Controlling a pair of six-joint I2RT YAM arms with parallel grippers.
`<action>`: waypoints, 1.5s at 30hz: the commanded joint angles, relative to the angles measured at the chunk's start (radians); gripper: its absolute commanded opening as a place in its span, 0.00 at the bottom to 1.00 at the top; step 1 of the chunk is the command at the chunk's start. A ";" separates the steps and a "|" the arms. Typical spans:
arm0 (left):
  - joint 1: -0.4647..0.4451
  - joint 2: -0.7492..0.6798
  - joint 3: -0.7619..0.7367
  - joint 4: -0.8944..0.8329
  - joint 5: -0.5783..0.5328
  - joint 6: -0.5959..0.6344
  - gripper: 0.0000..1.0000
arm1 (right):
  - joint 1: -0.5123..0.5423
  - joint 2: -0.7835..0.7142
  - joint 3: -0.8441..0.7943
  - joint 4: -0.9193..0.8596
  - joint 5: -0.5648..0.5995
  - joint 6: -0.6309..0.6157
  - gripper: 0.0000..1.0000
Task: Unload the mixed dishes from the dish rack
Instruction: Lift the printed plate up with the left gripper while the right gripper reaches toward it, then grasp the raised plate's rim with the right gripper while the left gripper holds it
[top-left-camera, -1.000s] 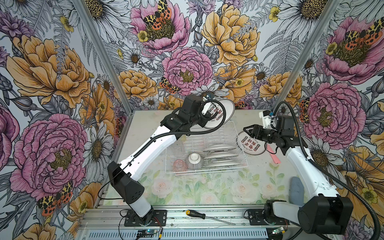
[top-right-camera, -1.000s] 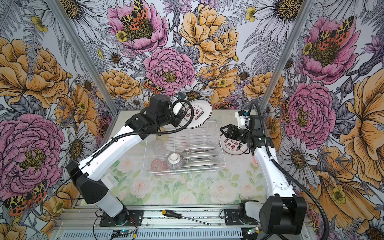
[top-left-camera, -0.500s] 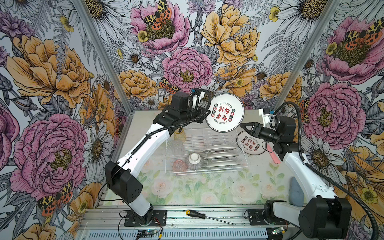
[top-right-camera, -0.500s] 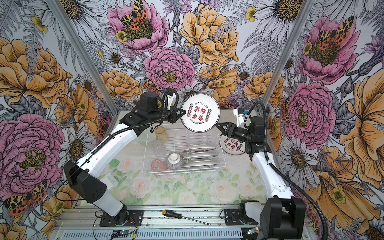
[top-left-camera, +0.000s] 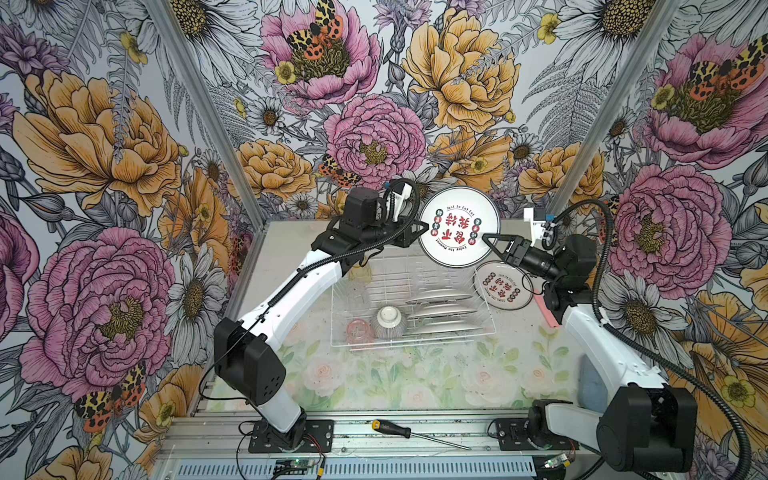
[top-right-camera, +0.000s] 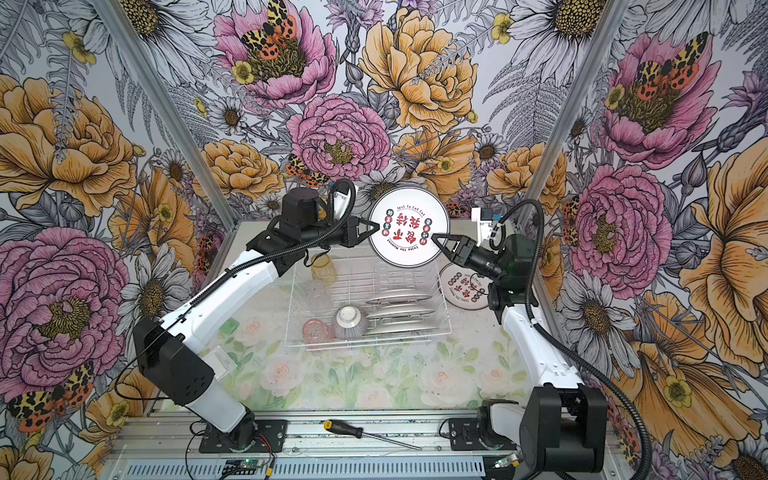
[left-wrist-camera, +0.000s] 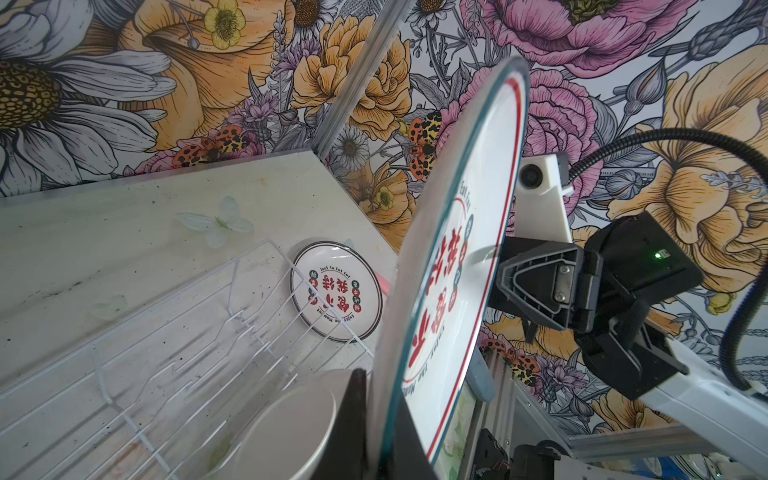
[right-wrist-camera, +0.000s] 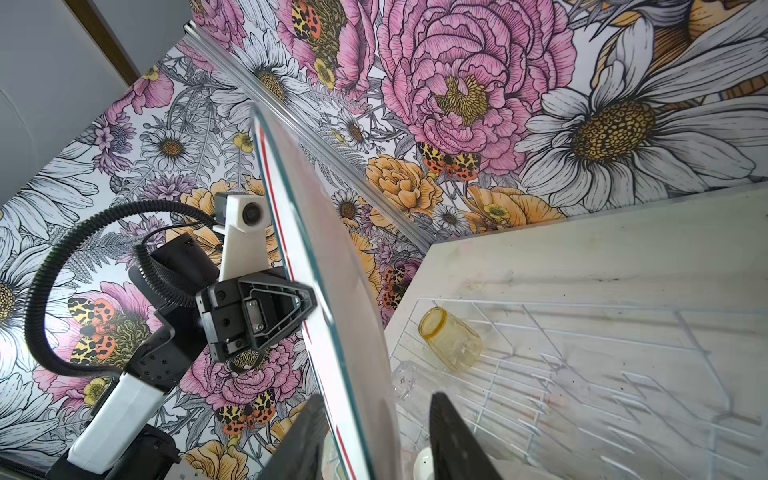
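My left gripper (top-left-camera: 426, 226) (left-wrist-camera: 376, 415) is shut on the rim of a white lettered plate (top-left-camera: 458, 226) (top-right-camera: 409, 226), held upright in the air above the back of the dish rack (top-left-camera: 436, 337). My right gripper (top-left-camera: 484, 237) (right-wrist-camera: 374, 424) straddles the plate's opposite rim, and it is open, with a gap beside one finger. In the rack stand three more plates (top-left-camera: 440, 309), an upturned ribbed bowl (top-left-camera: 390, 322), a pink tumbler (top-left-camera: 358, 330), a clear tumbler (top-left-camera: 353, 297) and a yellow tumbler (top-right-camera: 323, 268). Another plate (top-left-camera: 500, 286) lies flat on the table right of the rack.
A screwdriver (top-left-camera: 411, 432) lies on the front rail. A pink strip (top-left-camera: 546, 309) and a grey-blue pad (top-left-camera: 590, 386) sit along the right edge. A small green piece (top-right-camera: 227, 327) lies left of the rack. Flowered walls close three sides.
The left gripper has turned the plate, so that its face now shows. The right gripper has risen from over the flat plate to the held plate's rim, jaws narrowing.
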 joint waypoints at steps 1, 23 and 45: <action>-0.003 0.008 0.000 0.093 0.044 -0.031 0.09 | 0.008 0.013 0.005 0.037 -0.013 0.015 0.39; -0.022 0.029 -0.004 0.057 0.040 -0.012 0.21 | 0.003 0.014 0.043 -0.069 0.036 -0.029 0.00; 0.087 -0.189 -0.156 -0.266 -0.240 0.204 0.33 | -0.396 0.140 0.089 -0.580 0.278 -0.333 0.00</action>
